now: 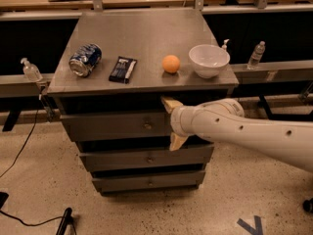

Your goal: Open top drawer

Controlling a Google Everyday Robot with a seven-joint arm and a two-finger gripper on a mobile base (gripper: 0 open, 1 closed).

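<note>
The top drawer (115,126) is the tallest of three grey metal fronts in a cabinet, with a small brassy knob (146,126) at its centre. It looks closed or nearly so. My gripper (172,123) comes in from the right on a white arm and is open. Its two tan fingers stand one above the other: the upper fingertip (167,103) is at the drawer's top edge, the lower one (176,142) at its bottom edge. The gripper is just right of the knob, close to the drawer front.
On the cabinet top (146,31) lie a crushed blue can (85,59), a dark snack bar (122,69), an orange (170,63) and a white bowl (209,60). Two shorter drawers (146,158) sit below. Bottles (256,56) stand on the side rails.
</note>
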